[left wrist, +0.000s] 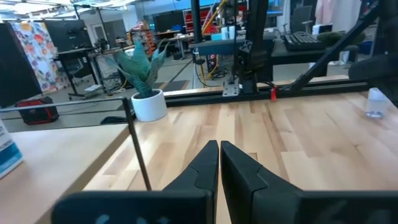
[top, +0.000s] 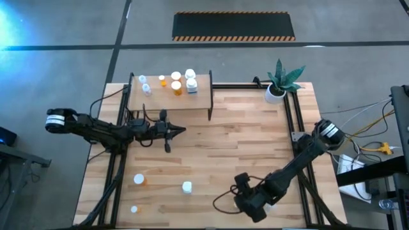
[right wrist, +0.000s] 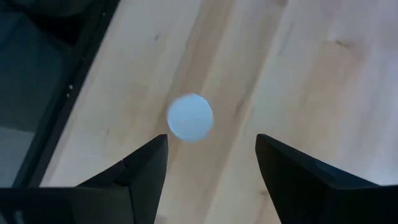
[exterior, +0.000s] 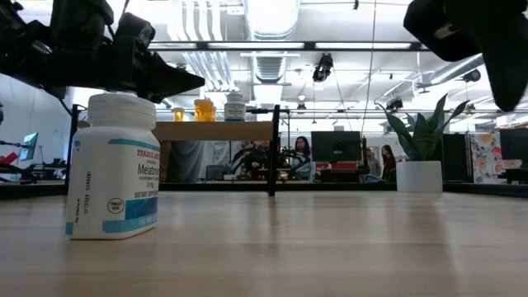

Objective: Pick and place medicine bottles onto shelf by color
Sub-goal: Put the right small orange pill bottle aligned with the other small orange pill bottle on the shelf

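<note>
From overhead, we see a planked wooden table (top: 230,147) with two dark arms reaching in from either side.

Several things are hard to make out. In the overhead view the right gripper (top: 246,195), low at about five o'clock on the table, mostly hides whatever sits beneath it; its own wrist camera shows a small bottle with a pale round cap (right wrist: 190,117), seen from straight above on bare wood. The cap lies just ahead of the two dark fingers (right wrist: 140,174), which stand wide apart and touch nothing. We cannot tell that bottle's body colour. In the level view the right arm is only a dark shape cut off at the top corner.

The left gripper (top: 179,131) hovers near the table's centre-left, at about nine o'clock, just in front of the shelf. Its fingers are pressed together with nothing between them.

The shelf (top: 169,99), a light wooden board at eleven o'clock, carries several medicine bottles: clear-bluish ones (top: 146,87) toward its left, orange ones (top: 176,85) in the middle, and white ones (top: 190,79) to the right.

Loose on the table at seven o'clock stand an orange bottle (top: 138,180), a white bottle (top: 186,187) and another small bottle (top: 134,209) near the edge. A potted plant (top: 279,84) stands at one o'clock.
</note>
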Tool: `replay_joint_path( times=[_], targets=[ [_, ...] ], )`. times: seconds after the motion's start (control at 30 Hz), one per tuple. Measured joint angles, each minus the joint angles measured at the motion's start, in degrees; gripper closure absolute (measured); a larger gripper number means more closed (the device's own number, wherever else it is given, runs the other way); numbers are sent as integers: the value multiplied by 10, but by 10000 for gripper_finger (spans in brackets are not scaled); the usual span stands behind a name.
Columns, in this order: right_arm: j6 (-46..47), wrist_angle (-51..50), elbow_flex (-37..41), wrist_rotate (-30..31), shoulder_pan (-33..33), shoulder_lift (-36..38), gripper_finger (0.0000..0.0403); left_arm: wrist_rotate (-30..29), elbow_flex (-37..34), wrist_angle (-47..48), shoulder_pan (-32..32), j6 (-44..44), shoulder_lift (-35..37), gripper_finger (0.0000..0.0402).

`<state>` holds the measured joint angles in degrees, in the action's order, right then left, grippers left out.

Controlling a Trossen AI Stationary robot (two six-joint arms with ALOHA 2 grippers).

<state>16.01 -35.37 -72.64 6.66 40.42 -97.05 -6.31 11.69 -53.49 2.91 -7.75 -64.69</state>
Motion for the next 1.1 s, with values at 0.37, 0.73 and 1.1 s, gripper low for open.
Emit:
replay_joint_path(
  times=[0.37,0.73,1.1],
  targets=[
    [6,16,-31,20,18,-52,177,-14,-5,0,-18,-1,0,402],
    [25,34,-31,25,17,-57,239,-17,-5,-7,-18,-20,0,402],
    [39,31,-30,24,14,-55,292,-18,-9,-15,-18,-12,0,402]
  ],
)
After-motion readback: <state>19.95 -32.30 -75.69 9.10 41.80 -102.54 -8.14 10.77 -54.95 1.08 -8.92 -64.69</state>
